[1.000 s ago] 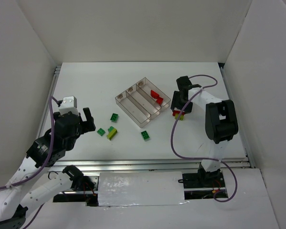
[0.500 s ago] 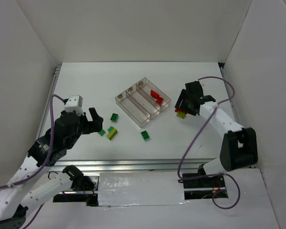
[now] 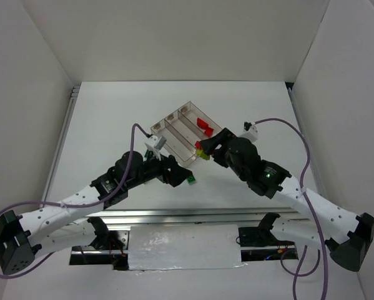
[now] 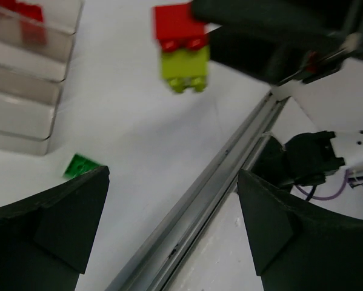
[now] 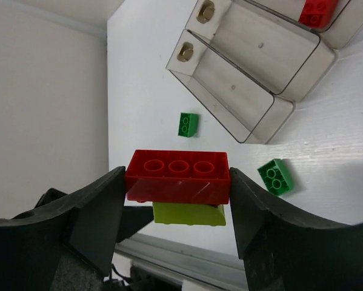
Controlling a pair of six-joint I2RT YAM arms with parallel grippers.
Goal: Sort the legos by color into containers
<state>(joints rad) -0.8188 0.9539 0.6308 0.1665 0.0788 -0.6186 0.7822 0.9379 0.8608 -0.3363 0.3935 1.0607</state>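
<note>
Flat white tabletop (image 3: 112, 112) fills the centre of the top view, boxed by plain white panel walls (image 3: 174, 37) at left, back and right; grey extruded aluminium rail (image 3: 193, 215) along its lower edge; glossy white rectangular sheet (image 3: 183, 247) bottom centre, below the rail.

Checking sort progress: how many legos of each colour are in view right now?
Red legos: 3 (two in tray, one in right end effector)
Dark green legos: 2
Yellow-green legos: 1 (under the held red)
Total: 6 in view; left arm may hide others.
</note>
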